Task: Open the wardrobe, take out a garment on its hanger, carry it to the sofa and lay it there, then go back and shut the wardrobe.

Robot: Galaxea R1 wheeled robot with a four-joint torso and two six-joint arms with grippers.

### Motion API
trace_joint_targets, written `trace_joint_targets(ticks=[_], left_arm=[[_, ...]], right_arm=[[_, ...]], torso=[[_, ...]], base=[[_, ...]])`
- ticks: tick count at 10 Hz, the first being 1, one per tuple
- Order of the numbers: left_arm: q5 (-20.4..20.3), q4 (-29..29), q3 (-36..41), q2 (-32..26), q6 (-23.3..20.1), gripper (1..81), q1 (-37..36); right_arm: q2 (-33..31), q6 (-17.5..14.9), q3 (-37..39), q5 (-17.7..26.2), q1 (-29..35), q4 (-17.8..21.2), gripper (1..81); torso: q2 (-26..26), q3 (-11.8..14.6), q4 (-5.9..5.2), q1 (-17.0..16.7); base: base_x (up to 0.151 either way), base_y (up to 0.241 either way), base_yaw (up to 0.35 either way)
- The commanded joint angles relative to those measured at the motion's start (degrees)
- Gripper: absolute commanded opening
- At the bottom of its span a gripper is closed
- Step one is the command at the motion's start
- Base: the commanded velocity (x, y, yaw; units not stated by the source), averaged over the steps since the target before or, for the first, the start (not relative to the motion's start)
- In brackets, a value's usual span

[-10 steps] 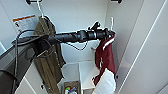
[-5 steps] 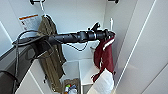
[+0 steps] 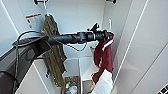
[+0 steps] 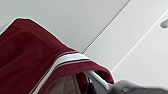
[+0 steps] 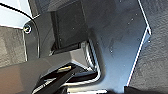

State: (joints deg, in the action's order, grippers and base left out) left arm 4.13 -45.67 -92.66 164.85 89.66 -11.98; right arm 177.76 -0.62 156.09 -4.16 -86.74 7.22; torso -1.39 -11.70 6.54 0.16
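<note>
The tall white wardrobe stands open, its right door swung wide toward the near right. The robot's left arm reaches in from the left, straight across the opening, w/ the left gripper up by the collar of the maroon varsity jacket w/ white sleeves. The jacket hangs from that gripper at the right side of the interior, away from the rail at the top, so I'd judge it's already lifted off and carried by the arm. It droops in a bunch, one white sleeve trailing low at the near side, probably because it's on a hanger seen from the side.

In the left wrist view the striped collar sits right at the camera, w/ a pale curved bar under it that may be the hanger; can't be sure. The jaws are pinching something, most likely the jacket or its hanger.

The olive-brown garment hangs on the rail at the far left, untouched. Below, a small box w/ coloured bits sits on the wardrobe floor.

The right wrist view looks at the robot's own dark body over grey floor; the right jaws' state I can't tell.
</note>
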Motion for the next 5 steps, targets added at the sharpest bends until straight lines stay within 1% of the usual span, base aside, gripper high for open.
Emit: trace_joint_targets(ticks=[1,2,3,5], left_arm=[[-2.11,-1.09,0.46,0.48,-0.36,1.0,-10.91],[-2.11,-1.09,0.37,0.48,-0.36,1.0,-10.82],[-2.11,-1.09,0.46,0.31,-0.36,1.0,-10.74],[-2.11,-1.09,0.46,0.22,-0.36,1.0,-10.56]], right_arm=[[0.42,-0.17,-0.36,3.63,1.34,0.25,81.1],[0.42,-0.17,-0.36,3.37,1.26,0.17,81.1],[0.42,-0.26,-0.36,3.37,1.34,0.17,81.1],[0.42,-0.26,-0.36,3.37,1.35,0.17,81.1]], torso=[[0.0,0.0,0.0,0.0],[0.0,4.05,0.0,0.0],[0.02,5.47,0.0,0.02],[0.02,7.17,0.0,0.02]], base=[[-0.128,0.0,0.0],[-0.13,0.0,0.0],[-0.133,0.0,0.0],[-0.133,0.0,0.0]])
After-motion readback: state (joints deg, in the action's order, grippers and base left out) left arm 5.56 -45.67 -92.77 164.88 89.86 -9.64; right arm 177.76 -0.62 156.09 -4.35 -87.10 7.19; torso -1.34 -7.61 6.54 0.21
